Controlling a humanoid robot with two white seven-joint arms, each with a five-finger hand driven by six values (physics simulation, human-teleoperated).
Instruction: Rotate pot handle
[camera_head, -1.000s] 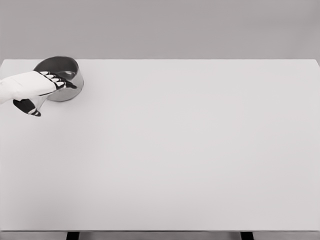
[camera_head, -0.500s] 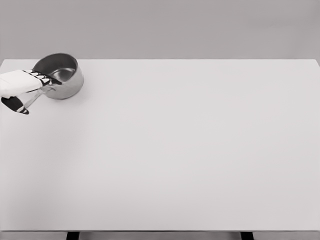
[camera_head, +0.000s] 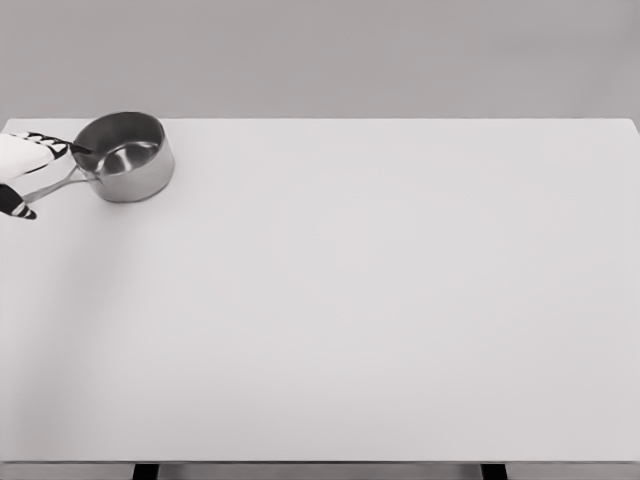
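A: At the far left corner of the tabletop (camera_head: 380, 300): steel pot (camera_head: 128, 157), upright, open side up, inside bare and shiny.

B: Handle?

A: Thin metal handle (camera_head: 60, 183), running from the pot's left wall down and left toward the picture's left edge.

B: Hand on it?

A: Left hand (camera_head: 22, 170) at the left edge, only partly in frame. White back of hand above the handle, dark fingertips (camera_head: 72, 147) reaching just beside the pot's rim, dark thumb tip (camera_head: 20, 210) below the handle's outer end. Handle lying between fingers and thumb. Fingers loosely curved around it; actual contact or a firm pinch not resolvable at this size.

B: Right hand?

A: Out of frame.

B: Surroundings?

A: Pale flat tabletop, plain grey wall behind, two dark table legs (camera_head: 146, 471) just visible at the bottom edge.
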